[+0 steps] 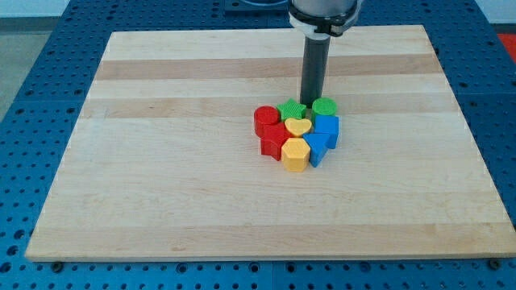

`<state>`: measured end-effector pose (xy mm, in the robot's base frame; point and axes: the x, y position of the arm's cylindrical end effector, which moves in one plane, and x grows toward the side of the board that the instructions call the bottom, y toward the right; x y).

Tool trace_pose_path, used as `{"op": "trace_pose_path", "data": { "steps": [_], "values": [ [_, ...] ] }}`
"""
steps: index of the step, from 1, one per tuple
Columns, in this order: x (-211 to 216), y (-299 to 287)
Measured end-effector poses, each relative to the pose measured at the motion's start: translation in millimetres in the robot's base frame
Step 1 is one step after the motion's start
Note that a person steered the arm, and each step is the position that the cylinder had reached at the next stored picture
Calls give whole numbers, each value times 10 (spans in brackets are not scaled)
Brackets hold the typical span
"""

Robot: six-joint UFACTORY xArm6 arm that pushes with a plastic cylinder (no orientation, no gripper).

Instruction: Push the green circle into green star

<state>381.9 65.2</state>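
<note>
The green circle (325,106) sits at the top right of a tight cluster of blocks in the middle of the board. The green star (291,110) sits at the cluster's top, a small gap to the circle's left. My tip (311,100) stands just above that gap, between the two green blocks and slightly behind them; its very end is close to both.
The cluster also holds a red circle (265,119), a red star-like block (274,141), a yellow heart (297,127), a yellow hexagon (295,154), and two blue blocks (326,127) (317,148). The wooden board (161,161) lies on a blue perforated table.
</note>
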Motion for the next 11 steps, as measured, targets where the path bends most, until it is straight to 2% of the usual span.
{"op": "trace_pose_path", "data": {
  "steps": [2, 3, 5, 8, 10, 11],
  "values": [
    [-205, 166],
    [-243, 522],
    [61, 656],
    [286, 481],
    [360, 438],
    [217, 684]
  ]
}}
